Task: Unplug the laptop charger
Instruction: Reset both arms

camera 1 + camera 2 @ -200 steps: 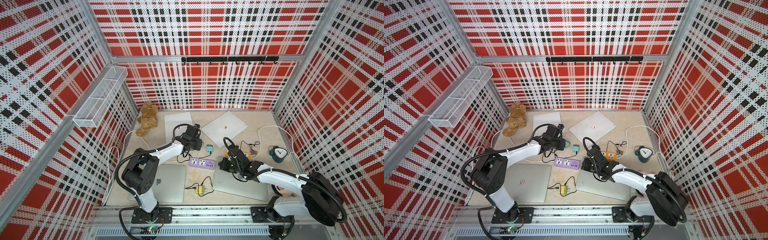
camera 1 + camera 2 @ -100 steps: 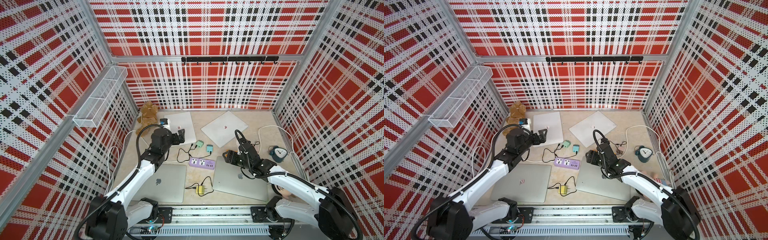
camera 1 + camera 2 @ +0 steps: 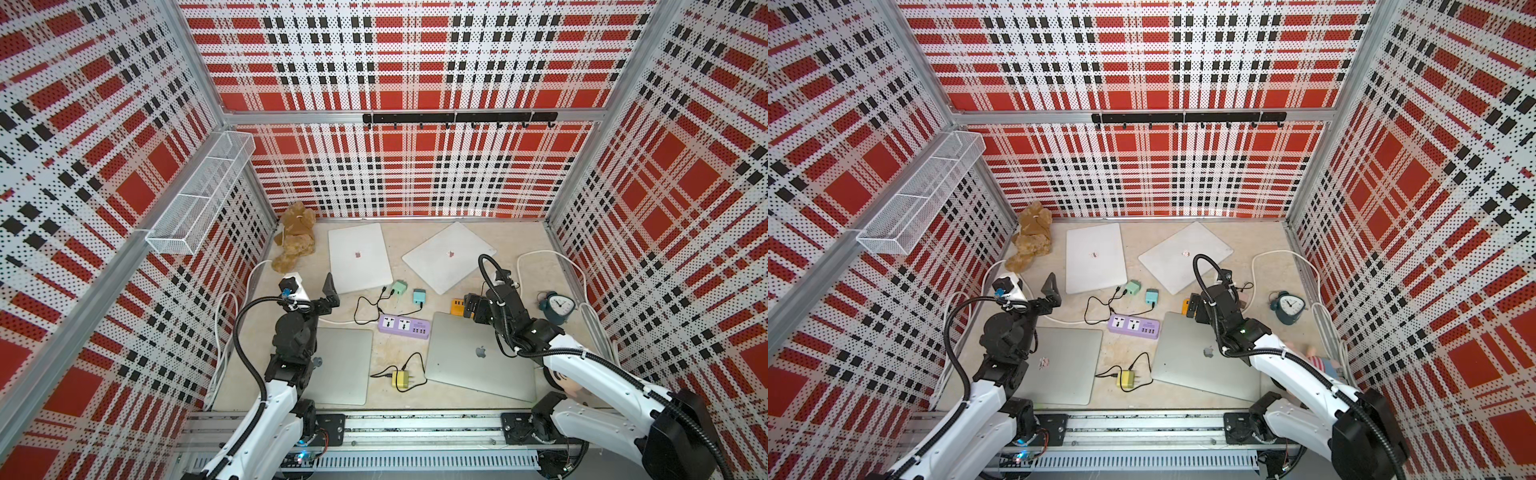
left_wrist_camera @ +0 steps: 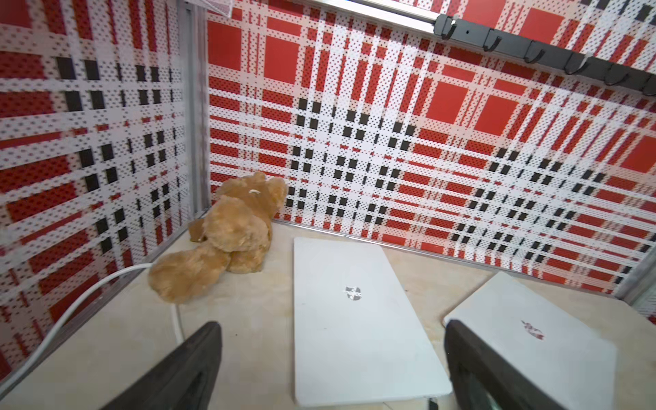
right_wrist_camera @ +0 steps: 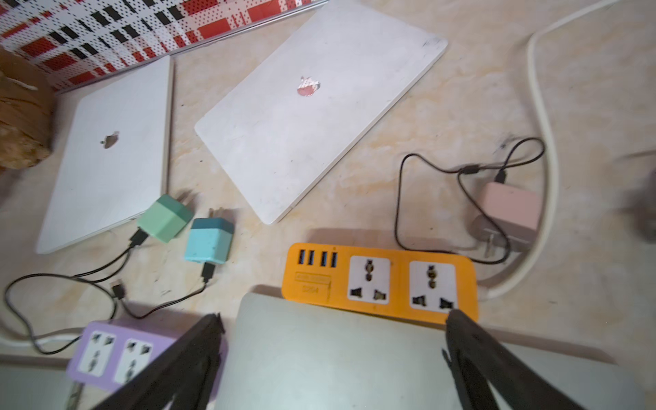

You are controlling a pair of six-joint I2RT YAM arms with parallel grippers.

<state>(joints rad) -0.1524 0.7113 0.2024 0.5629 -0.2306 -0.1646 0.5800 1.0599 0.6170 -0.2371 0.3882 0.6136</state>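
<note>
While aloft, left tool (image 4: 332, 324) and right tool (image 5: 333, 314) agape.

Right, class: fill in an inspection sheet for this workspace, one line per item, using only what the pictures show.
Surface: beige table, crowded.
Job's things: green charger, teal charger, pink charger and yellow charger lie loose, prongs bare; purple power strip and orange power strip: mains sockets empty; white laptops and silver laptops shut.
Clutter: teddy bear in a back corner; alarm clock.
Grippers: left claw open, empty, raised; right claw open, empty, over a silver laptop's edge.
Cables: thin black leads trail from the chargers; thick white cables run along both sides.
Surroundings: plaid perforated walls, wire basket, hook rail.
</note>
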